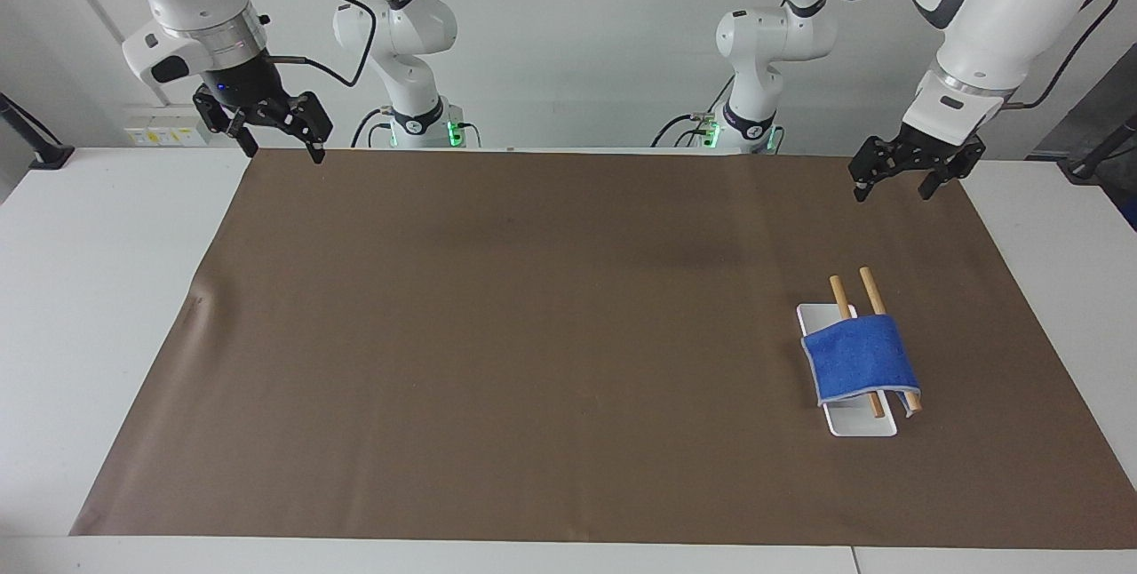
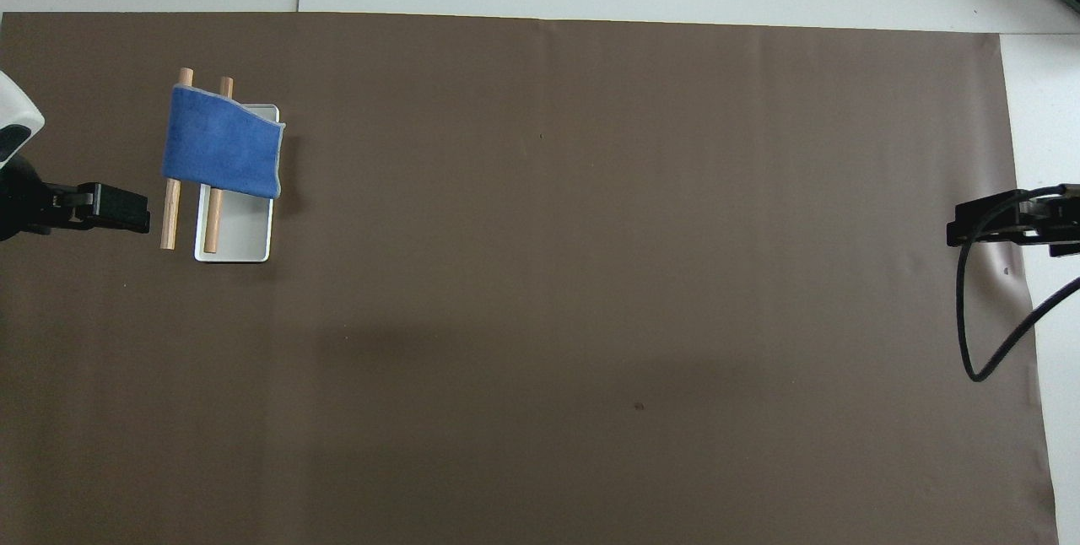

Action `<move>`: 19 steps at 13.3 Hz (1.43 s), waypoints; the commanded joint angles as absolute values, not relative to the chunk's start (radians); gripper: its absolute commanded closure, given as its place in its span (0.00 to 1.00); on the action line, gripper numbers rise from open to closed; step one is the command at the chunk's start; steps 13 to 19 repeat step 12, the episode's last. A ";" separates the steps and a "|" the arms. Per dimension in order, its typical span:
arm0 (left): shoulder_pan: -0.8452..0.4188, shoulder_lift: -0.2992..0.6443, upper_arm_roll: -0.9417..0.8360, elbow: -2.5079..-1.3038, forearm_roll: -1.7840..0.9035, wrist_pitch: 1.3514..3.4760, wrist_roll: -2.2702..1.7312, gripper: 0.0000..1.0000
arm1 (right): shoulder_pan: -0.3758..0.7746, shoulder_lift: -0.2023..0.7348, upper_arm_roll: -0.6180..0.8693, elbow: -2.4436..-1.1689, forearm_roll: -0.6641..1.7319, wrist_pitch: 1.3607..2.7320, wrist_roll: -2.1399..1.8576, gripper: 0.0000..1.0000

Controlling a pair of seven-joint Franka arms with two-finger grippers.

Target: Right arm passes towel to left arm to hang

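White walls stood at the robots' end of the room, and a brown mat (image 1: 568, 334) covered most of the white table (image 1: 98, 307). From the facing camera, the right gripper (image 1: 279, 144) hung with its jaws spread and nothing in them over the mat's corner at the right arm's end, close to the robots. The left gripper (image 1: 894, 185) hung the same way, fingers apart and empty, over the mat's edge at the left arm's end. Farther out from the left gripper and well apart from it, the towel (image 1: 860, 359) lay draped across two wooden rods (image 1: 872, 291), which rested over a small white tray (image 1: 854, 423). The rods' ends stuck out of the blue cloth on both sides.

Seen from overhead, brown mat (image 2: 591, 275) filled nearly everything. The towel (image 2: 222, 143) covered the farther half of the rods (image 2: 170, 216), one rod lying over the tray (image 2: 249, 237) and the other just beside it. The left gripper (image 2: 114, 206) showed near the rods' nearer ends, not touching them. The right gripper (image 2: 996, 224) showed at the mat's edge at the right arm's end, its black cable (image 2: 970, 334) looping below it.
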State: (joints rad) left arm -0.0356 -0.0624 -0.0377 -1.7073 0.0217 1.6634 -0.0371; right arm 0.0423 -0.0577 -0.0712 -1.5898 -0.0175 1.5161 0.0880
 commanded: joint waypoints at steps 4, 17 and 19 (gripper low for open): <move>-0.029 -0.029 -0.040 -1.585 0.015 1.548 -0.023 0.00 | 0.040 -0.074 -0.071 -1.606 -0.014 1.508 0.095 0.00; -0.040 -0.032 -0.041 -1.595 0.014 1.549 -0.020 0.00 | 0.037 -0.074 -0.069 -1.609 -0.014 1.509 0.094 0.00; -0.040 -0.032 -0.041 -1.595 0.014 1.549 -0.020 0.00 | 0.037 -0.074 -0.069 -1.609 -0.014 1.509 0.094 0.00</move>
